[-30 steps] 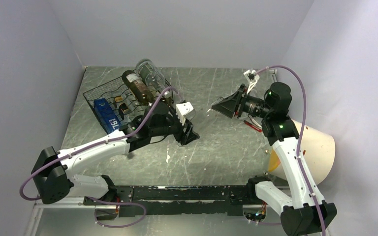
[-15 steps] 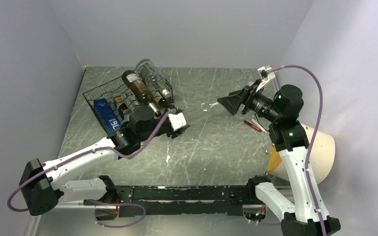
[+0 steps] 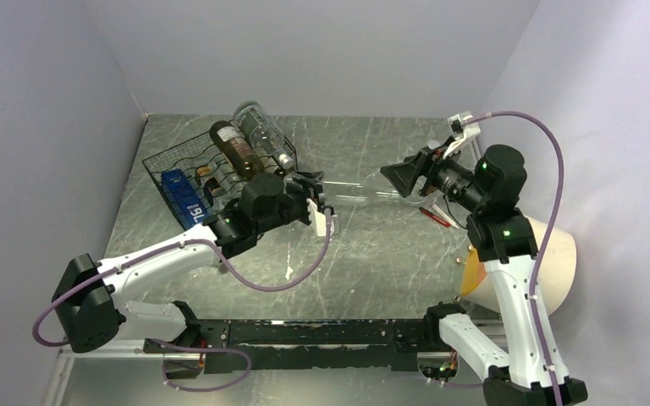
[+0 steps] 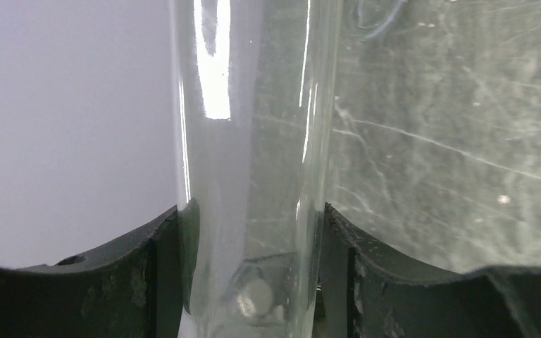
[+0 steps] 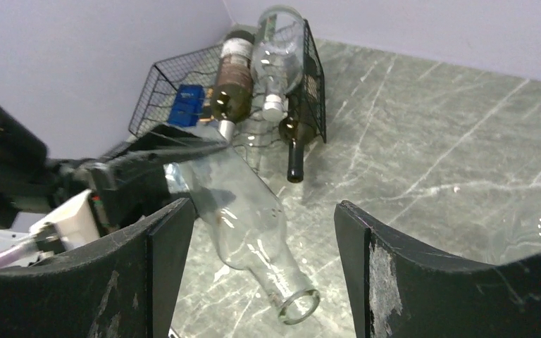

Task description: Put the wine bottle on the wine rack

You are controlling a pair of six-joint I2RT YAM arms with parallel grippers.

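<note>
One clear-glass wine bottle [image 3: 357, 196] is hanging over the marbled bench's [image 3: 372, 254] middle, the left gripper [image 3: 311, 201] clamping its body, the right gripper [image 3: 393, 176] holding its fingers apart near the mouth. Black wire wine rack [image 3: 169, 161] is carrying other bottles [image 3: 241, 152] at the far left corner.

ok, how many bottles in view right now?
4. A clear bottle held in the left claw; on the wine rack, a brown bottle, a clear one, and a dark bottle lower down. Others may be hidden in the rack.

Several bottles [image 3: 239, 149] along wine rack [image 3: 168, 162] top
</note>
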